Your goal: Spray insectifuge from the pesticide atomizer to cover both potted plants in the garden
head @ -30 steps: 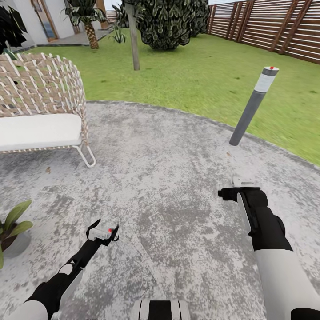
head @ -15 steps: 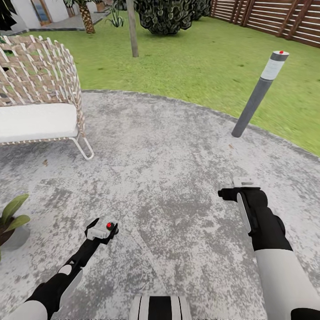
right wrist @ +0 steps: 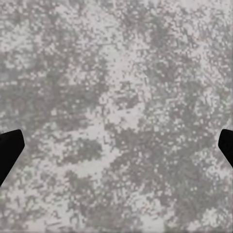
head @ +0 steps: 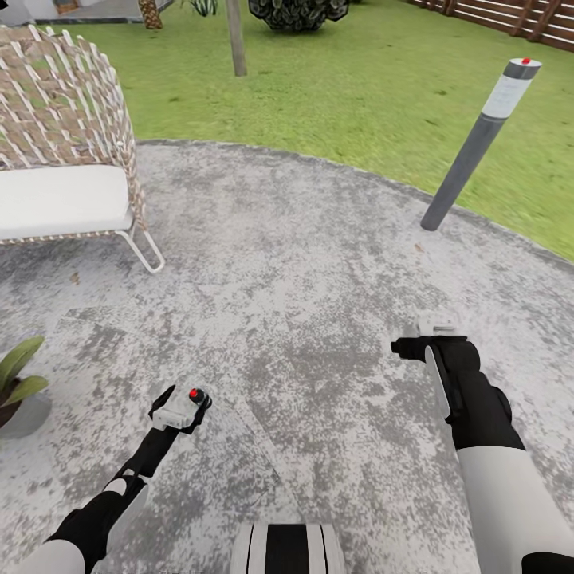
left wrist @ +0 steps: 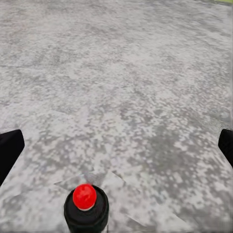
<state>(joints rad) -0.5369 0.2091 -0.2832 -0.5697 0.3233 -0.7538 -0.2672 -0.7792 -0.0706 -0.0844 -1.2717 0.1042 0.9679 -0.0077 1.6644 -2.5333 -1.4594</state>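
Left hand [head: 182, 409]: hovering low over the round grey stone patio [head: 303, 263], open over the pesticide atomizer [head: 191, 396]. The bottle's red-tipped spray head [left wrist: 84, 196] and black neck are poking up between the fingers, which are sitting wide at the edges of the left wrist view; the bottle body is hidden.

Right hand [head: 426, 335]: hanging over bare patio, well apart from the atomizer, fingers spread and holding nothing.

Potted plant [head: 16, 379]: green leaves showing at the patio's left edge, near the left arm.

Wicker chair [head: 64, 159] with white cushion: standing behind it.

Grey bollard light [head: 478, 143]: leaning at the lawn [head: 359, 88] border.
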